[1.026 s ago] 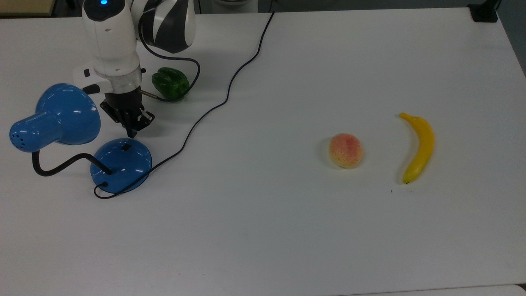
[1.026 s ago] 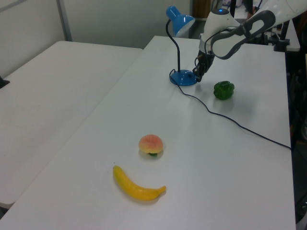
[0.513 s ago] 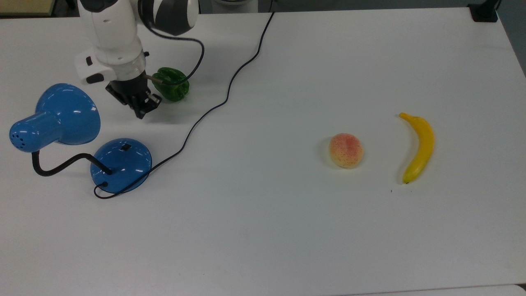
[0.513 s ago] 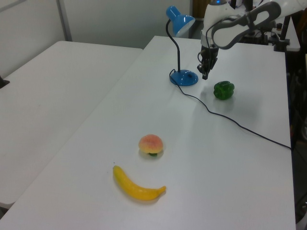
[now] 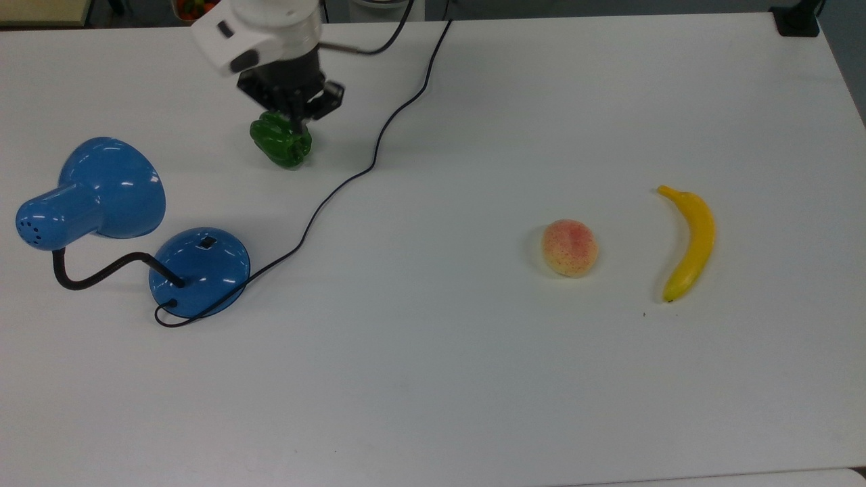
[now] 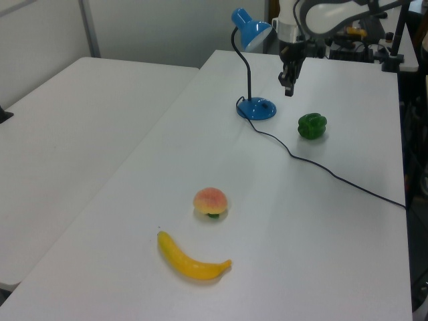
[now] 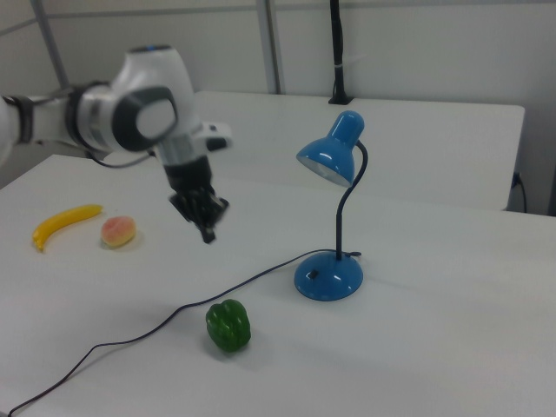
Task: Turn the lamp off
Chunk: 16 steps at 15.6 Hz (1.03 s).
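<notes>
Now the gripper (image 7: 208, 233) hangs above the table, well apart from the lamp (image 7: 328, 276).

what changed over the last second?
The claw left the lamp base, rising and swinging toward the top view's upper right, and now hangs over the green pepper, holding nothing. Lamp, cord, pepper, peach and banana stayed put.

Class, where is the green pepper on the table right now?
The pepper lies at the top view's upper left, between the lamp and the lamp's black cord, with the gripper hanging above it, clear of it in the right view.
</notes>
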Motion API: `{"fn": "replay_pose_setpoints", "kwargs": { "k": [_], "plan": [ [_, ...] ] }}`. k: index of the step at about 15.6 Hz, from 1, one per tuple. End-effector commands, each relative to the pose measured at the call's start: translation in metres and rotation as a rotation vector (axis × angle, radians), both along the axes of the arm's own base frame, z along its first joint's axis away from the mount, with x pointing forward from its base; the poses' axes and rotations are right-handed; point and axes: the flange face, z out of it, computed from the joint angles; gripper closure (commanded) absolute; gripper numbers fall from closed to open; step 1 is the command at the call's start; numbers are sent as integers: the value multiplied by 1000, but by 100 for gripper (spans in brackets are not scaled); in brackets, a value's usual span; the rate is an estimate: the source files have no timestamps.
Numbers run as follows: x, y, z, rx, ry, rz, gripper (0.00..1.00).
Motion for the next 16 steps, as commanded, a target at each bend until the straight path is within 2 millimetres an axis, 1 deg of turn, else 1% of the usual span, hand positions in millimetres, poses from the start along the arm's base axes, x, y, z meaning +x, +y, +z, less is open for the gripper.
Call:
{"fn": "replay_pose_setpoints", "kwargs": {
  "k": [1, 2, 4, 5, 8, 10, 11, 12, 13, 14, 15, 16],
  "plan": [
    [-15, 38, 56, -20, 21, 108, 100],
    [-22, 50, 69, -18, 12, 134, 100],
    [-39, 72, 85, -20, 44, 205, 100],
    [-47, 80, 93, -19, 53, 228, 100],
    [-62, 80, 115, -14, 47, 228, 100],
    [-67, 79, 122, -7, 46, 225, 99],
    [-68, 78, 125, -6, 48, 219, 95],
    [-68, 74, 130, -4, 47, 205, 75],
    [-68, 72, 134, -4, 50, 201, 49],
    [-67, 70, 136, -4, 50, 205, 26],
    [-68, 69, 137, -4, 47, 205, 14],
    [-67, 64, 136, -7, 48, 194, 0]
  ]
}}
